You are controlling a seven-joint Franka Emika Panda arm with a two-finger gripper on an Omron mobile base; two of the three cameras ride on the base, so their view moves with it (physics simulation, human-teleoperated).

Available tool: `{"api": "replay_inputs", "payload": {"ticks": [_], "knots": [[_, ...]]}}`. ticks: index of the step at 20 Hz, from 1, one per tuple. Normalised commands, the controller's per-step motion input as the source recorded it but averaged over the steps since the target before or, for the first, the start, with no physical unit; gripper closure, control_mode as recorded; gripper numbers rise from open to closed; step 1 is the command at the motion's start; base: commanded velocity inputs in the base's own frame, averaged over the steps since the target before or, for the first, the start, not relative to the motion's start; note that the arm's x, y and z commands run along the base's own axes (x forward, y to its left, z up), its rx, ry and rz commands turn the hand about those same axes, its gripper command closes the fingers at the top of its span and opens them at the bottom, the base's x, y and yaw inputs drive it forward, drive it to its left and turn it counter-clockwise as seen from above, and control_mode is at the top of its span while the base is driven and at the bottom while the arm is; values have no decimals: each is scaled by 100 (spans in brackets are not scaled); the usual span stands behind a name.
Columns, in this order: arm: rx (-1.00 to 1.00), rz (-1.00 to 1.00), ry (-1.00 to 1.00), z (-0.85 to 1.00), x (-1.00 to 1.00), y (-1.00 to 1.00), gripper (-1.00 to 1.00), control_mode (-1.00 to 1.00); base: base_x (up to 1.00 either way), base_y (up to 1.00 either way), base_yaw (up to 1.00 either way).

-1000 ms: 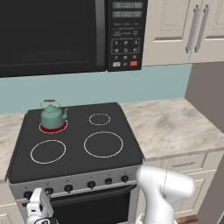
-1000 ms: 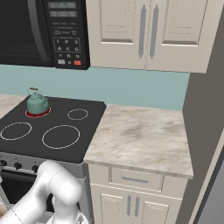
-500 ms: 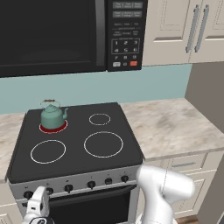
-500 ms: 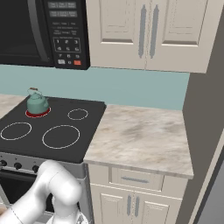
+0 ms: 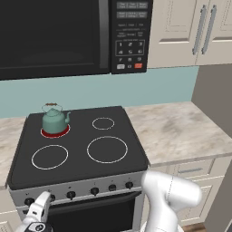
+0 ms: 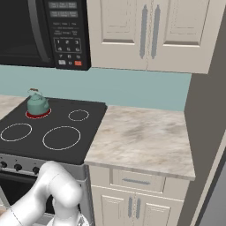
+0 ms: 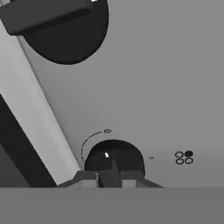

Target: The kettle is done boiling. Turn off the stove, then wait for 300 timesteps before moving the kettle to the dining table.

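Note:
The teal kettle (image 5: 54,120) (image 6: 37,104) stands upright on the back-left burner of the black glass-top stove (image 5: 79,136) (image 6: 48,120), and that burner glows red. My gripper (image 5: 46,197) (image 7: 110,177) is low at the left end of the grey front panel. It is shut on the ridge of a black knob (image 7: 114,155), which sits right at the fingertips in the hand view. The dining table is out of view.
More black knobs (image 5: 94,191) run along the panel, one of them close by (image 7: 65,30). A black microwave (image 5: 68,36) hangs above the stove. A marbled counter (image 5: 176,131) with cream cabinets lies to the right, and the arm's white elbow (image 5: 170,192) stands before the oven door.
The hand has edged slightly up and to the right against the front panel. The kettle has not moved and its burner is still red.

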Motion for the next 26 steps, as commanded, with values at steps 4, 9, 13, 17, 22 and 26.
{"api": "replay_inputs", "payload": {"ticks": [4,9,13,17,22,26], "knots": [[14,-10,0,0,0,0,100,-100,0,0,0],[0,-3,0,-12,0,-15,100,-100,0,0,0],[-2,0,-2,-13,0,-21,100,-100,0,0,0],[-3,0,-10,-1,-2,-26,100,-100,0,0,0],[0,0,-16,3,-4,-34,100,-100,0,0,0],[0,0,-14,1,-2,-36,100,-100,0,0,0]]}}
